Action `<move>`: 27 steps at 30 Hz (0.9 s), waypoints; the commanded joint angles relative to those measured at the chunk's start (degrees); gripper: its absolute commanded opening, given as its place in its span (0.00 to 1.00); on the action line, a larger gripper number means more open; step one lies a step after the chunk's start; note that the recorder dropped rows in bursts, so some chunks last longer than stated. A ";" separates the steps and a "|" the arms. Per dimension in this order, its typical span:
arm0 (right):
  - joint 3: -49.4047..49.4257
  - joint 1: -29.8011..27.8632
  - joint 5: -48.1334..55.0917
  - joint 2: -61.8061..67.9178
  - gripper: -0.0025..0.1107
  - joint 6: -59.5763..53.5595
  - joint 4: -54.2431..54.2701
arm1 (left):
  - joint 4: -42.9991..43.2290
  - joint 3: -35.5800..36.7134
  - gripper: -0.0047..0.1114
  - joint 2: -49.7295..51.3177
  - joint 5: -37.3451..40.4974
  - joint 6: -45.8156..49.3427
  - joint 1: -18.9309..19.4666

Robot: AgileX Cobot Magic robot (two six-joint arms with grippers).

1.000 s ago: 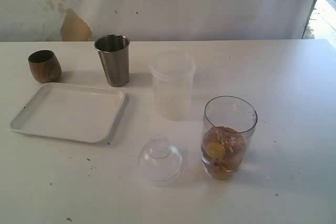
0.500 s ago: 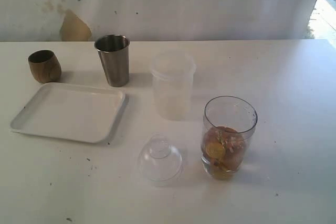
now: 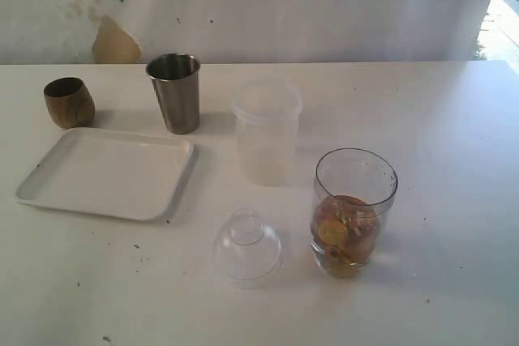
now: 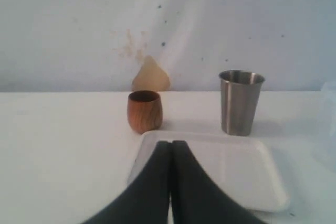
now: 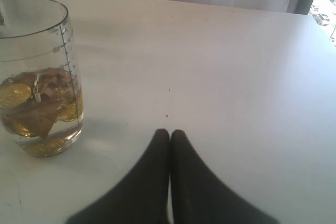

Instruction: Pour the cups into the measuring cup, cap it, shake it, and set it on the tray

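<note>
A brown wooden cup (image 3: 68,101) (image 4: 144,110) and a steel tumbler (image 3: 174,91) (image 4: 240,102) stand upright at the back left, behind the white tray (image 3: 105,172) (image 4: 241,169). The clear measuring cup (image 3: 352,210) (image 5: 38,77) stands at the front right with brown and gold pieces in its bottom. Neither arm shows in the exterior view. My left gripper (image 4: 171,143) is shut and empty, high in front of the tray, pointing between the two cups. With nothing in its jaws, my right gripper (image 5: 170,132) is shut above bare table beside the measuring cup.
A frosted plastic cup (image 3: 267,130) stands in the middle of the white table (image 3: 454,119). A clear dome lid (image 3: 246,246) lies in front of it, left of the measuring cup. A wall runs along the table's back edge.
</note>
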 commanded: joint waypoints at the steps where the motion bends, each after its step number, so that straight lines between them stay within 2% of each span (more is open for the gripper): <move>1: 0.07 0.02 -0.76 -0.25 0.02 0.19 -0.12 | -0.76 0.65 0.04 -0.27 3.67 -1.07 3.34; 5: 0.07 0.02 -0.76 -0.25 0.02 0.19 -0.12 | -0.52 0.65 0.04 -0.27 4.84 -1.07 4.39; 27: 0.07 0.02 -0.76 -0.25 0.02 0.19 -0.12 | -0.39 0.65 0.04 -0.27 4.84 -3.41 4.39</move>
